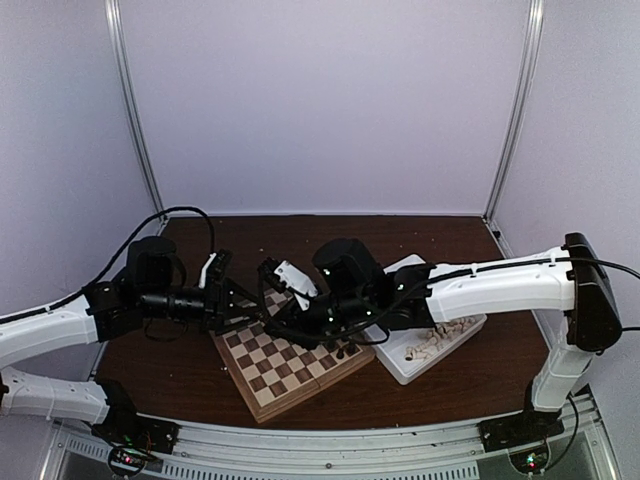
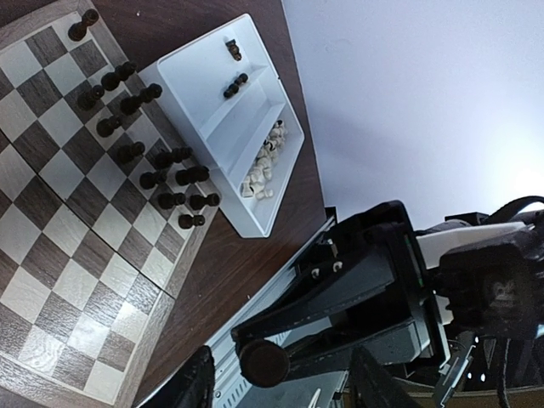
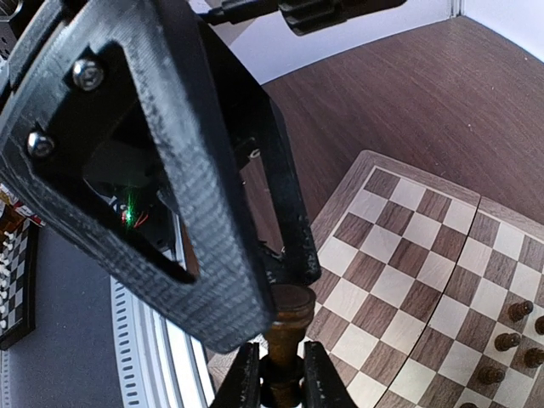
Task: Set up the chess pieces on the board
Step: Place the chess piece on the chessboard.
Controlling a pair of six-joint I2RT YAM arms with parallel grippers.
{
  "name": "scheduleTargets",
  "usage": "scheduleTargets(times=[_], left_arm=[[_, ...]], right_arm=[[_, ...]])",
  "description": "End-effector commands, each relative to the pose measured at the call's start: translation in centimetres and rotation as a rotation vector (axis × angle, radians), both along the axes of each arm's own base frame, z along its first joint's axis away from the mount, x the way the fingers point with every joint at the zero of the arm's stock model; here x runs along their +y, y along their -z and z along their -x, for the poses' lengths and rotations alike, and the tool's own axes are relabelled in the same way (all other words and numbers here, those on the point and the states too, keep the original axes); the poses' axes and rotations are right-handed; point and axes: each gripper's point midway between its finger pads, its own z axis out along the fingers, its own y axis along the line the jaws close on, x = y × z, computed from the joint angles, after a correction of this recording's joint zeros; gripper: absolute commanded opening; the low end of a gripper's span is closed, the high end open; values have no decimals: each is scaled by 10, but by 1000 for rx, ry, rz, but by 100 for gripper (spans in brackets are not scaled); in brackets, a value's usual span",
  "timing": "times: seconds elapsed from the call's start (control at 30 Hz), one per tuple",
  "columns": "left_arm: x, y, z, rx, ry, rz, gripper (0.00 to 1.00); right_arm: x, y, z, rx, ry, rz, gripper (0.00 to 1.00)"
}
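Held piece: a dark chess piece (image 3: 285,340), upright at the bottom centre of the right wrist view.
Right gripper (image 3: 283,382): clenched on that piece, one finger on each side.
Board (image 2: 51,255): checked wood, flat on the brown table (image 1: 450,235), filling the left of the left wrist view.
Dark pieces (image 2: 140,153): about two rows along the board edge nearest the tray.
Tray (image 2: 212,76): white, just beside the board, with pale pieces (image 2: 263,161) in one compartment and a few dark ones in the other.
Left gripper (image 2: 285,387): fingers spread apart, grasping nothing, at the bottom of its own view.
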Motion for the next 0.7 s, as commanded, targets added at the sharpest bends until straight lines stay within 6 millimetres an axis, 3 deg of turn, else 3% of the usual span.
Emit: scheduleTargets(times=[0.0,0.67], left_arm=[[-5,-6,0,-8,19,41,51],[-10,0,0,6,37,51,22]], right_arm=[[9,-13,-2,-47,0,-20,11],[8,-17,-10,-101,33,-11,16]])
